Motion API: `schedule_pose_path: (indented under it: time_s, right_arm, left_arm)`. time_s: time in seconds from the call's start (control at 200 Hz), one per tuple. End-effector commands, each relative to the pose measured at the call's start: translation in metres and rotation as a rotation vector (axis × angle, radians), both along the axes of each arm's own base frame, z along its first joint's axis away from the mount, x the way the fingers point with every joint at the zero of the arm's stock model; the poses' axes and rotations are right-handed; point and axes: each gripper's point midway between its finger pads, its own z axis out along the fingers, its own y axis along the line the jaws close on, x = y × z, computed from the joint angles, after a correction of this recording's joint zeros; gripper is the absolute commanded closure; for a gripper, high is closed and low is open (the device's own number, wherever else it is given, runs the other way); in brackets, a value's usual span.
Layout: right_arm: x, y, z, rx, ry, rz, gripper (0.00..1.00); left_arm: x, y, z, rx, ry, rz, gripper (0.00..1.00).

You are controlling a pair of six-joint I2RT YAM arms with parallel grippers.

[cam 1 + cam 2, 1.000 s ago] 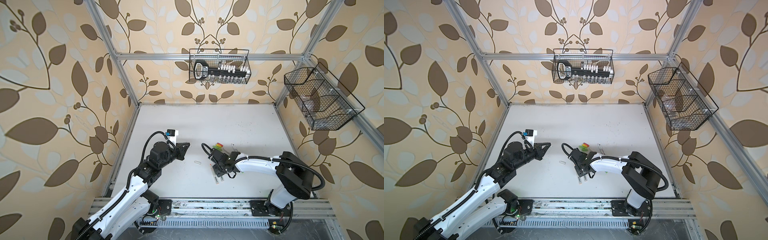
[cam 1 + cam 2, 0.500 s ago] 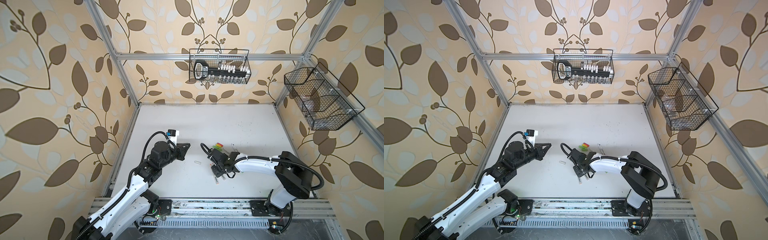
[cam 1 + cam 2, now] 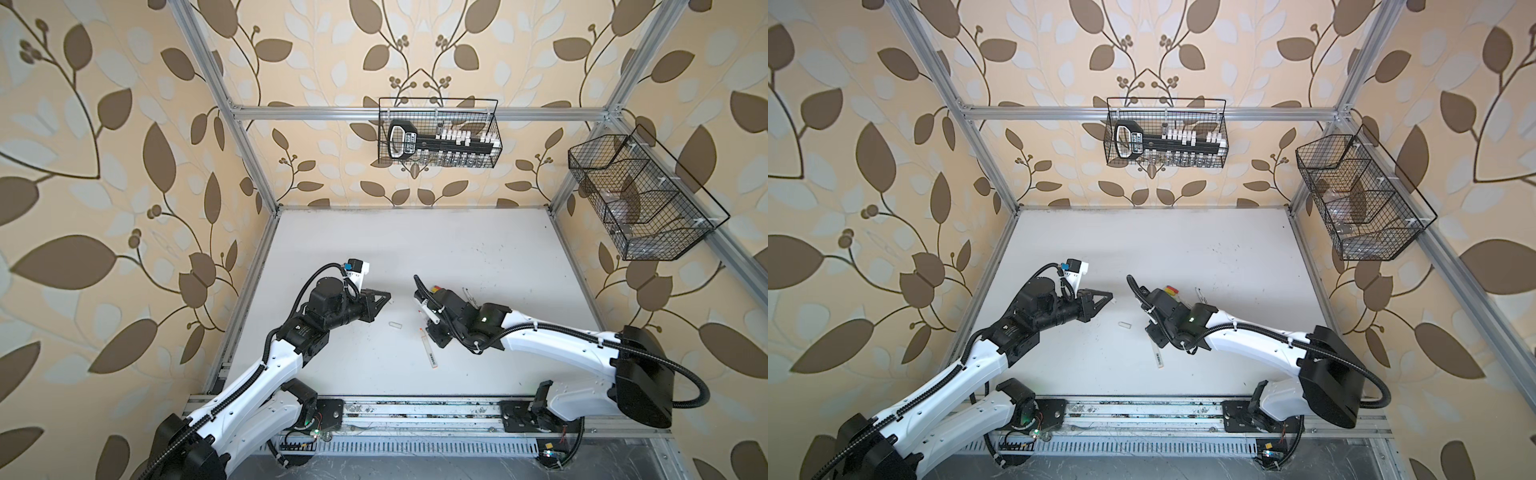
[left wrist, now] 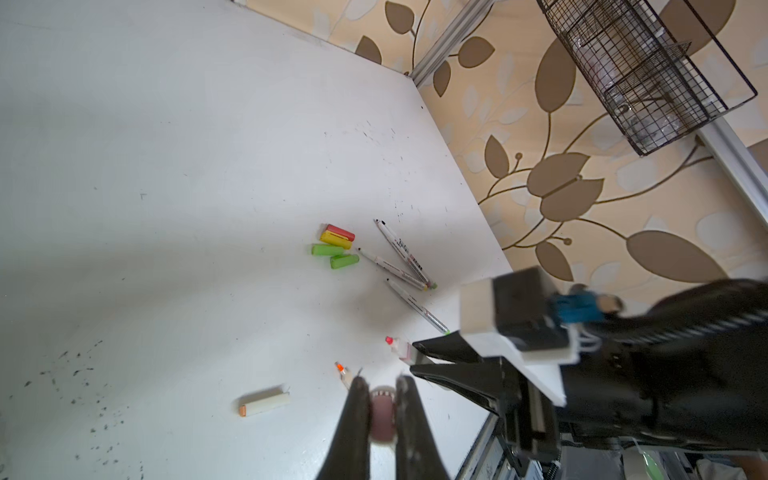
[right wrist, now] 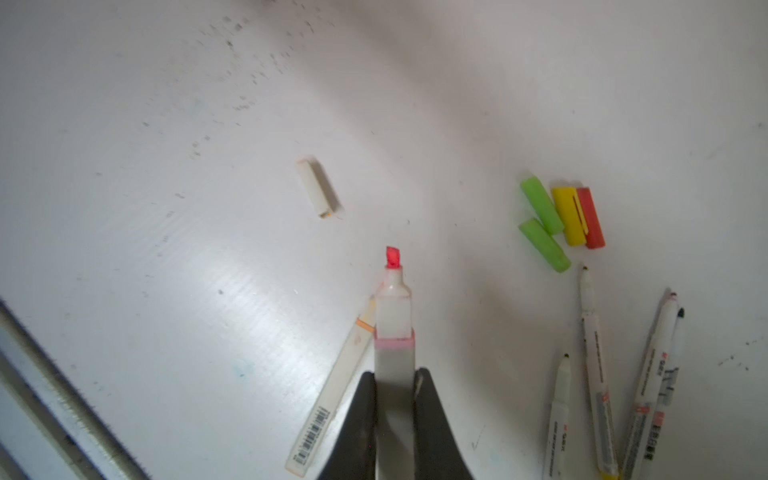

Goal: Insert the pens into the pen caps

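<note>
My right gripper (image 5: 395, 376) is shut on a thick pale grey marker (image 5: 394, 332), whose red tip (image 5: 392, 257) points away from the wrist. In the left wrist view that same marker (image 4: 400, 348) sticks out of the right gripper just beyond my left gripper (image 4: 382, 386), which is shut on a pink-ended pen cap (image 4: 381, 413). A second grey marker (image 5: 332, 399) lies flat beside the held one. A pale grey cap (image 4: 264, 404) lies on the table (image 3: 415, 249) between the arms. Two green caps (image 5: 542, 224), a yellow cap (image 5: 567, 216) and a red cap (image 5: 590, 218) lie bunched together. Several thin white pens (image 5: 598, 374) lie near them.
A wire basket (image 3: 438, 133) hangs on the back wall and another wire basket (image 3: 640, 199) on the right wall. An aluminium rail (image 3: 415, 409) runs along the table's front edge. Both grippers (image 3: 386, 297) (image 3: 424, 309) face each other near the table's middle.
The right gripper's jaws have closed onto the red-tipped marker. The left arm has moved a little to the right, still holding its cap.
</note>
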Motion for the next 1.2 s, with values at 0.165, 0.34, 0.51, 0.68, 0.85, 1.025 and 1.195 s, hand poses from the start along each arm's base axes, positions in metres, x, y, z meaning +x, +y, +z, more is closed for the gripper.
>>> schedule_pose_path:
  time_s: [0.165, 0.34, 0.51, 0.68, 0.85, 1.025, 1.195]
  right_arm:
    - [-0.008, 0.024, 0.033, 0.104, -0.141, 0.070, 0.87]
    - [-0.006, 0.028, 0.038, 0.124, -0.174, 0.061, 0.88]
    - [-0.004, 0.029, 0.043, 0.131, -0.207, 0.065, 0.89]
    - [-0.004, 0.034, 0.045, 0.139, -0.210, 0.077, 0.89]
    - [-0.003, 0.035, 0.045, 0.145, -0.214, 0.072, 0.89]
    - [-0.002, 0.036, 0.047, 0.149, -0.220, 0.069, 0.89]
    - [-0.002, 0.035, 0.048, 0.151, -0.223, 0.068, 0.89]
  left_arm:
    - [0.003, -0.007, 0.035, -0.134, -0.035, -0.039, 1.00]
    - [0.009, -0.004, 0.044, -0.214, 0.013, -0.076, 1.00]
    - [0.010, -0.010, 0.038, -0.206, 0.055, -0.114, 1.00]
    - [0.009, -0.014, 0.035, -0.219, 0.067, -0.146, 1.00]
    - [0.007, -0.017, 0.034, -0.226, 0.079, -0.169, 1.00]
    - [0.007, -0.020, 0.031, -0.231, 0.097, -0.186, 1.00]
    - [0.008, -0.021, 0.028, -0.228, 0.107, -0.188, 1.00]
